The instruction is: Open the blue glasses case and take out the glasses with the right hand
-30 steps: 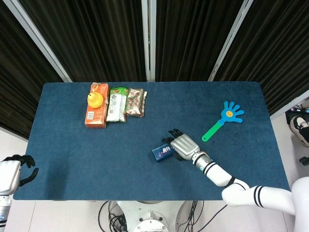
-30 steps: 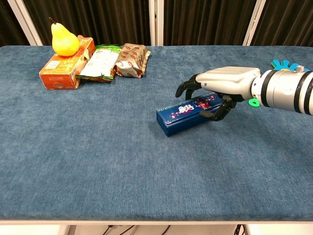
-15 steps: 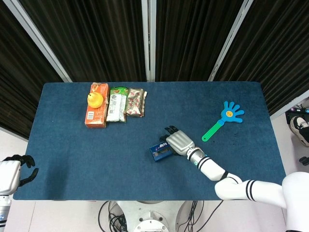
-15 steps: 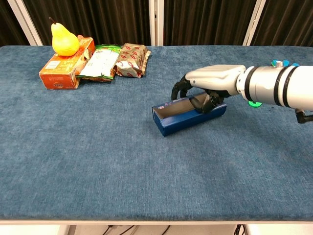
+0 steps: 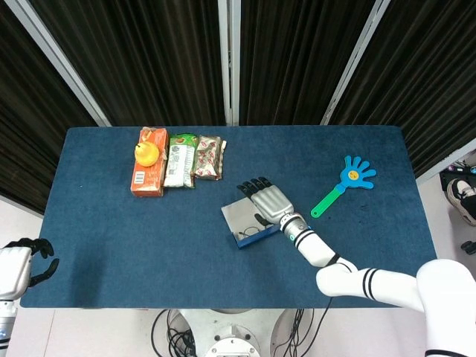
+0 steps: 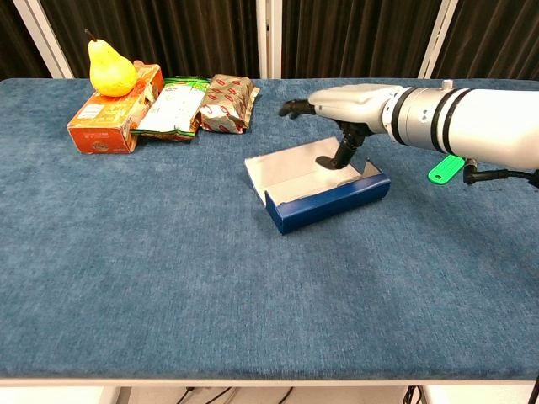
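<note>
Since approx. 1 s ago the lid of the blue glasses case (image 6: pixel 324 195) has been swung from closed to fully open, and the right robot hand (image 6: pixel 341 105) has been carried up and toward the far-left side, above the opened lid.

The case is placed near the middle of the desk (image 6: pixel 168 286), w/ its long axis diagonal: near-left end toward the robot, far-right end away. The pale lid interior (image 5: pixel 239 215) is laid back on the far side. The case is found directly under and just on the robot's side of the right robot hand; the left robot hand (image 5: pixel 22 260) is kept well apart, off the desk's left edge, so the right is much the nearer.

Right robot hand pose: palm down, fingers spread and stretched toward the far left over the lid, thumb (image 6: pixel 337 156) hooked down into the case, nothing held. Whether the lining is touched by the thumb can't be told. Left robot hand: fingers curled, nothing visibly held.

Glasses can't be made out inside. Next, prob. the tray is to be reached into.
</note>
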`<action>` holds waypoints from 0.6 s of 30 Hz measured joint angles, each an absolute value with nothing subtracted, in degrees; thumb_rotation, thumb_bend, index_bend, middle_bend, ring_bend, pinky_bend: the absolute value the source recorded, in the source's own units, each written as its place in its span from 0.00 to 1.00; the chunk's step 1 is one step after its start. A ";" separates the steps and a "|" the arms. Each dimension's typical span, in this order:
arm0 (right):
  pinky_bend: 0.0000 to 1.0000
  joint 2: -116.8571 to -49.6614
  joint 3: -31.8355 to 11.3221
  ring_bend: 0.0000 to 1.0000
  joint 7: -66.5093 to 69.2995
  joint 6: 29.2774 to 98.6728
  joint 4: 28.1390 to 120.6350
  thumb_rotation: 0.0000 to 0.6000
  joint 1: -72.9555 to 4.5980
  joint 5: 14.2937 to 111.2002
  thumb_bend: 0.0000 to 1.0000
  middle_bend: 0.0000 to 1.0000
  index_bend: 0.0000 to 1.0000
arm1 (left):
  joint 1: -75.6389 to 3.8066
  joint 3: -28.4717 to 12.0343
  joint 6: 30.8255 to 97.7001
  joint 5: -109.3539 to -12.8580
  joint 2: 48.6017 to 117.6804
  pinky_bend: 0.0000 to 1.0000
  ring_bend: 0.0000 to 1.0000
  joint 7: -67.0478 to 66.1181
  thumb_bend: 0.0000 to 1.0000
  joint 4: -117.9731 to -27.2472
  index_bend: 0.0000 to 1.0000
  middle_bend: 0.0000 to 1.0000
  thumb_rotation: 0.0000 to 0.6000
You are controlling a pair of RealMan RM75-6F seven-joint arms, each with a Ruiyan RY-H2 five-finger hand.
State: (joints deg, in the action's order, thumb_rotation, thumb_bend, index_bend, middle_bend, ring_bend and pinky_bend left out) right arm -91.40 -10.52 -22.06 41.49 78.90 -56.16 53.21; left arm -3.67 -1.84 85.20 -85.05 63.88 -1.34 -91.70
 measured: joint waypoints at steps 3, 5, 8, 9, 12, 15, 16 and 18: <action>0.00 -89.02 -9.81 0.00 -20.21 43.52 84.22 1.00 -54.63 58.06 0.25 0.06 0.00 | -3.64 -1.80 85.29 -85.15 63.86 0.51 0.46 -1.42 0.28 -91.77 0.56 0.58 1.00; 0.00 -86.90 -8.80 0.00 -18.88 45.00 88.07 1.00 -53.23 62.10 0.22 0.06 0.00 | -3.60 -1.77 85.34 -85.19 63.86 0.51 0.46 -1.49 0.28 -91.80 0.56 0.58 1.00; 0.00 -83.99 -6.46 0.00 -17.47 46.67 92.34 1.00 -51.17 66.98 0.15 0.06 0.00 | -3.61 -1.74 85.34 -85.24 63.83 0.51 0.46 -1.70 0.28 -91.87 0.56 0.58 1.00; 0.00 -83.37 -5.71 0.00 -17.32 46.95 92.97 1.00 -50.71 67.74 0.11 0.05 0.00 | -3.61 -1.74 85.33 -85.23 63.81 0.51 0.46 -1.72 0.28 -91.94 0.56 0.58 1.00; 0.00 -83.74 -4.79 0.00 -17.64 47.04 92.89 1.00 -50.38 68.17 0.05 0.03 0.00 | -3.59 -1.73 85.33 -85.20 63.78 0.51 0.46 -1.64 0.28 -91.96 0.56 0.58 1.00; 0.00 -86.58 -5.07 0.00 -18.78 46.61 90.51 1.00 -50.97 67.33 0.03 0.03 0.00 | -3.56 -1.73 85.36 -85.21 63.78 0.51 0.46 -1.44 0.28 -91.92 0.56 0.58 1.00; 0.00 -87.67 -5.30 0.00 -19.07 46.35 89.45 1.00 -51.29 66.93 0.03 0.03 0.00 | -3.56 -1.73 85.36 -85.21 63.77 0.51 0.46 -1.36 0.28 -91.91 0.56 0.58 1.00; 0.00 -90.30 -6.05 0.00 -19.57 45.52 86.55 1.00 -52.27 65.78 0.03 0.03 0.00 | -3.57 -1.71 85.31 -85.24 63.75 0.51 0.46 -1.16 0.28 -91.84 0.56 0.58 1.00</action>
